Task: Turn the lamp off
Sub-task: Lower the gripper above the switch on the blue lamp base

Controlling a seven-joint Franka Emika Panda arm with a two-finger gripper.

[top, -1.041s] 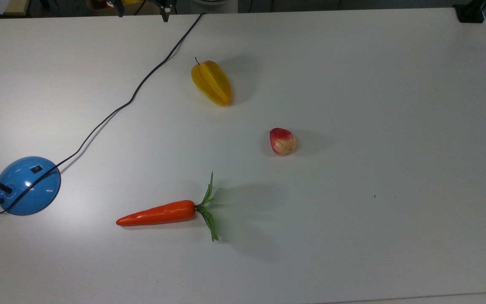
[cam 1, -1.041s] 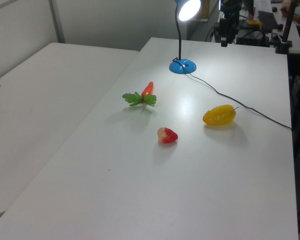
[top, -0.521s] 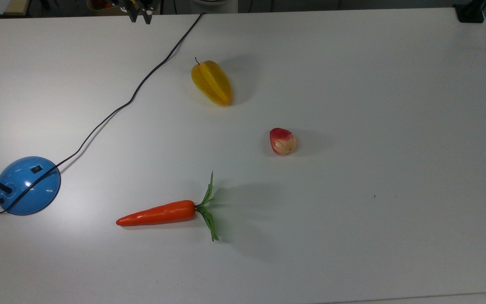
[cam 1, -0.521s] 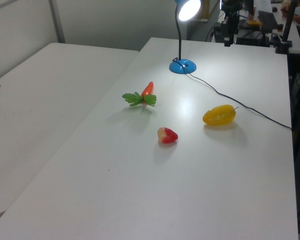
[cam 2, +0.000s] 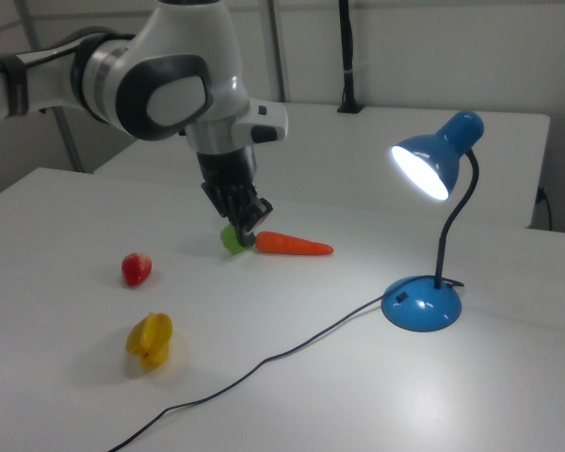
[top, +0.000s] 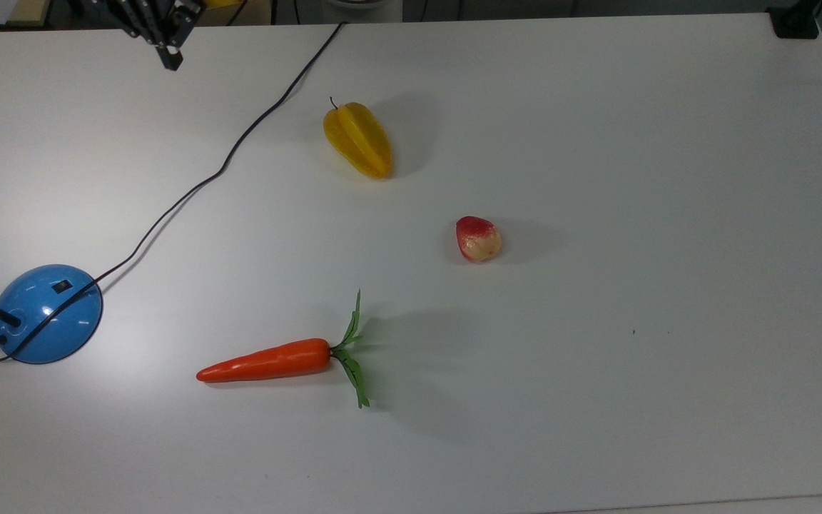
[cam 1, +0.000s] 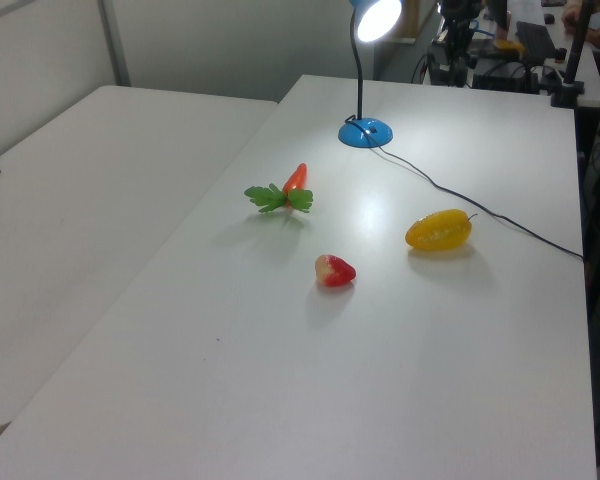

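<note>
White table [top: 596,400] holds all items. Panda arm [cam 2: 160,85] hangs over it w/ gripper [cam 2: 248,229] clenched, gripping nothing, well apart from lamp [cam 2: 422,303], which is lit, at the right view's right. Carrot [top: 265,361], starfruit [top: 357,139], red-yellow fruit [top: 478,239] lie spread out.

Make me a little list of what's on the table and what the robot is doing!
lamp: blue dome-based desk lamp, lit, black cord trailing off the table edge
switch: small black rocker switch on the base, untouched
gripper: black two-finger gripper, in the air, apart from the lamp
foods: orange toy carrot, yellow toy starfruit, red-and-cream toy strawberry
table: white table
</note>
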